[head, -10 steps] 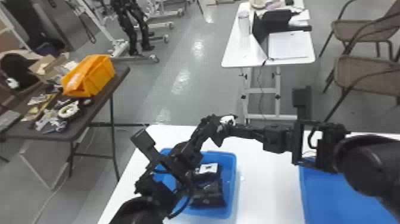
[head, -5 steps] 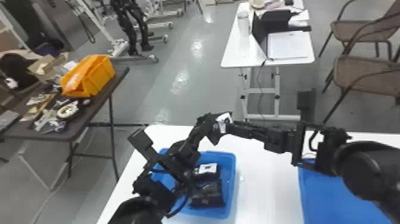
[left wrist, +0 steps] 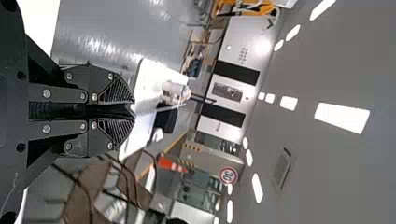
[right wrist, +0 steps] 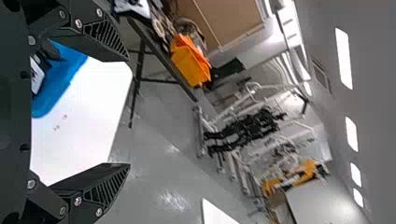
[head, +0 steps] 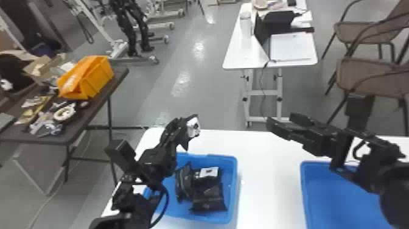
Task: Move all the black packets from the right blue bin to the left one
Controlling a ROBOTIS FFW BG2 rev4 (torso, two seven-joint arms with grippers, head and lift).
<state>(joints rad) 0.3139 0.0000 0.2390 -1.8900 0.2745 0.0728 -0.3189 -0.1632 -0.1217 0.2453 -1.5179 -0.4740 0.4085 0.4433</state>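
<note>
Packets (head: pixel 208 199) (black, creased) in bin (head: pixel 233 185).

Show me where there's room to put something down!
Bare white tabletop lies between the left bin and the right bin, whose visible floor is bare too. It's crowded in the left bin, with black packets piled up.

- Right blue bin (head: pixel 340 201): below right gripper (head: pixel 283 121); near end cut off by head view's bottom edge, part hidden behind right arm (head: pixel 369 161).
- Left blue bin (head: pixel 232 192): below left gripper (head: pixel 179 129); one side hidden behind left arm (head: pixel 134 204).
- Bin packets (head: pixel 208 201): below left gripper, overlapping; count uncertain.
- Held packet (head: pixel 183 142): at left gripper's tips; label print too small.
- Small parts (head: pixel 45 126): beyond left gripper; blurred.
</note>
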